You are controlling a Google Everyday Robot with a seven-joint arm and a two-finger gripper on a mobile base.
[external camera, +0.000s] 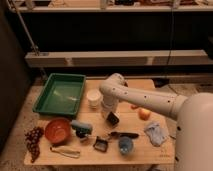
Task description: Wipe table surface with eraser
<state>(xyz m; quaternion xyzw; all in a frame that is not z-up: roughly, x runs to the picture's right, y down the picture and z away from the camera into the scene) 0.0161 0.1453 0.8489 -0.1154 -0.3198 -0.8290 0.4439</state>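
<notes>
arm [150, 100]: white, rounded, small dark dots | tool [112, 119]: white, low over table surface [142, 150] middle

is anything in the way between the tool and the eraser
Nothing visible. The shut tool hangs mid-table, just behind the eraser, with only bare table surface between them. The blue cup sits on the eraser's near side.

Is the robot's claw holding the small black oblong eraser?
No, the small black oblong eraser lies on the light tan wooden tabletop, apart from the shut gripper over mid-table.
</notes>
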